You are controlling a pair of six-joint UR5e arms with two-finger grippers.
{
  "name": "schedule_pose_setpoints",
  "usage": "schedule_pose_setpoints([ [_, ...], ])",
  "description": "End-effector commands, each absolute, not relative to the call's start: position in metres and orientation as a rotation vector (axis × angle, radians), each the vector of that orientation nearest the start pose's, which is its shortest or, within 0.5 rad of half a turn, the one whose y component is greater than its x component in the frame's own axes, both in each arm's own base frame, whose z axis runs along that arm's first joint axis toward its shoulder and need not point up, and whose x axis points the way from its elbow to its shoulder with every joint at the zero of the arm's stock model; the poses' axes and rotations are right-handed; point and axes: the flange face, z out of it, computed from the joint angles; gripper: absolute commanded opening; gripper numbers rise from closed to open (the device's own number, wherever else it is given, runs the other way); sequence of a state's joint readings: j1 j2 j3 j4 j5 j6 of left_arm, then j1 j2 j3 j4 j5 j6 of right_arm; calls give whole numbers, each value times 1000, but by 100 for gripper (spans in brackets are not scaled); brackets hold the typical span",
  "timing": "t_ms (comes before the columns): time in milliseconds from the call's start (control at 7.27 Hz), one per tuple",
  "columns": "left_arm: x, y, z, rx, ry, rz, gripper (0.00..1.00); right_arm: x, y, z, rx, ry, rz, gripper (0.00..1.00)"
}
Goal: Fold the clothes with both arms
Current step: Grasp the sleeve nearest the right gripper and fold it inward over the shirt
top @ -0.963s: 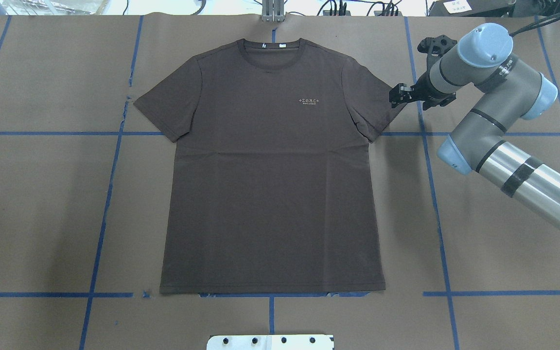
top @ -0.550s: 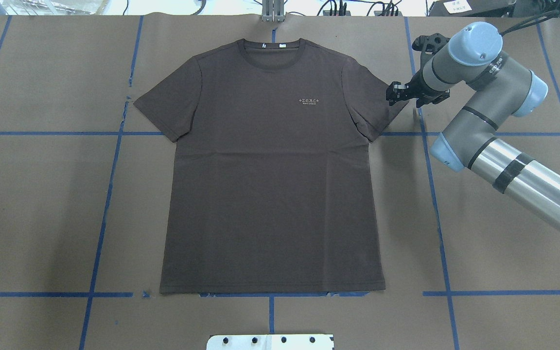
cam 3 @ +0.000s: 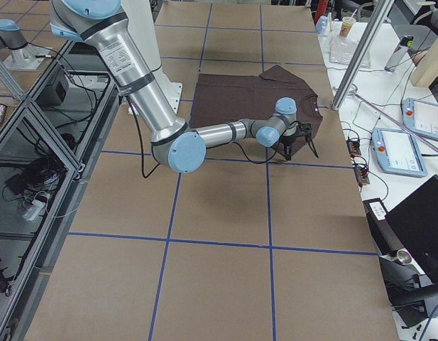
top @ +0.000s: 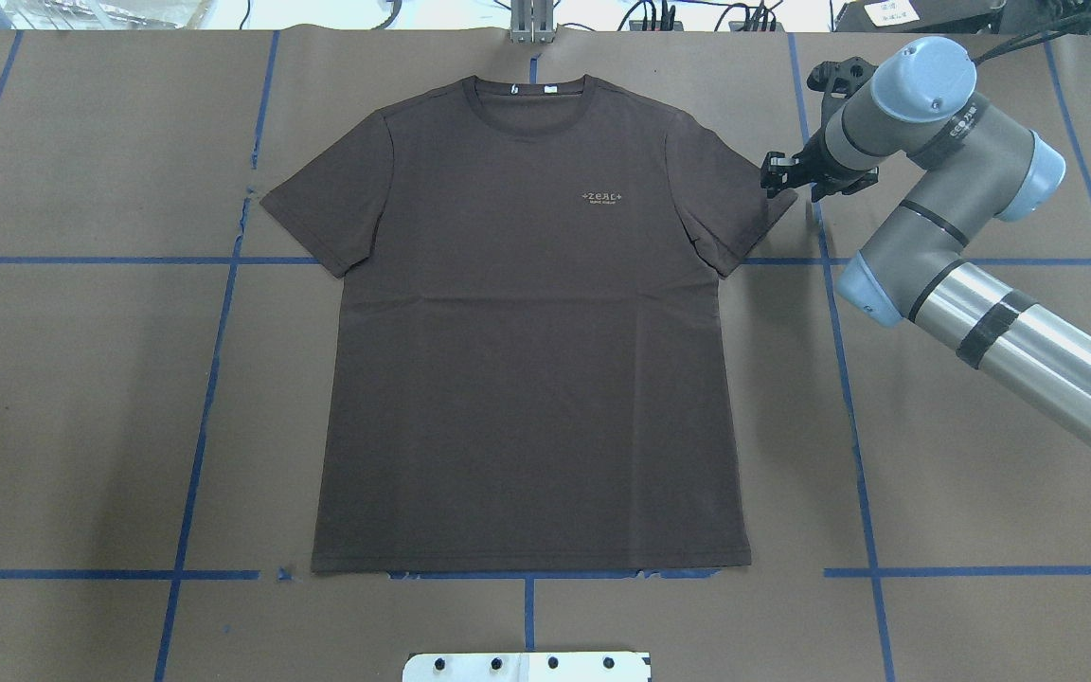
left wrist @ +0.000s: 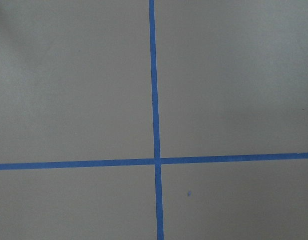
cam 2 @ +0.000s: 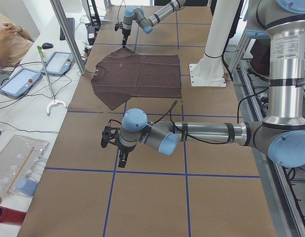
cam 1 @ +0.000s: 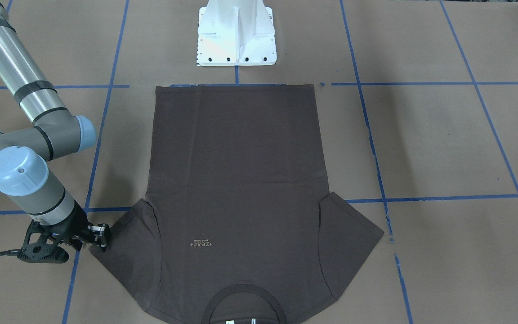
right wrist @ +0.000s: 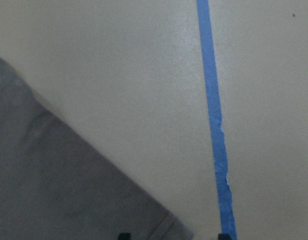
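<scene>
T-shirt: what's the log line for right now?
dark brown short-sleeved T-shirt: flat, unfolded | black right gripper: open at sleeve tip | black left gripper: off shirt, state unclear

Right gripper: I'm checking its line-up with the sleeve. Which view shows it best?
Exterior front-facing: the whole right gripper shows unblocked, at the sleeve corner of the T-shirt. Overhead shows it too, but smaller. The right wrist view catches only two fingertip ends, with the sleeve corner between them. Both side views show it small.

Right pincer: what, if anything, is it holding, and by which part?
Nothing yet. The right pincer stands open at the T-shirt's sleeve tip, which lies flat.
</scene>
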State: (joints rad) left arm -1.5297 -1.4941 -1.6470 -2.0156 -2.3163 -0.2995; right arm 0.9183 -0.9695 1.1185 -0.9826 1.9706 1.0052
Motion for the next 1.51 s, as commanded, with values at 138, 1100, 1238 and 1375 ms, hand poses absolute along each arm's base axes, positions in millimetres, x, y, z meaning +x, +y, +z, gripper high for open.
schedule_pose_setpoints([
  [138, -47, -483, 610, 292, 793, -80, 100, -391, -668, 461, 199, -784, 194, 58],
  [1100, -46, -483, 607, 297, 795, -77, 100, -395, -672, 432, 215, -821, 206, 0],
  [1238, -46, -483, 605, 300, 796, -76, 100, -404, -678, 403, 216, -855, 239, 0],
  [1375, -46, -483, 605, 300, 796, -77, 100, -425, -680, 356, 195, -911, 313, 0],
])
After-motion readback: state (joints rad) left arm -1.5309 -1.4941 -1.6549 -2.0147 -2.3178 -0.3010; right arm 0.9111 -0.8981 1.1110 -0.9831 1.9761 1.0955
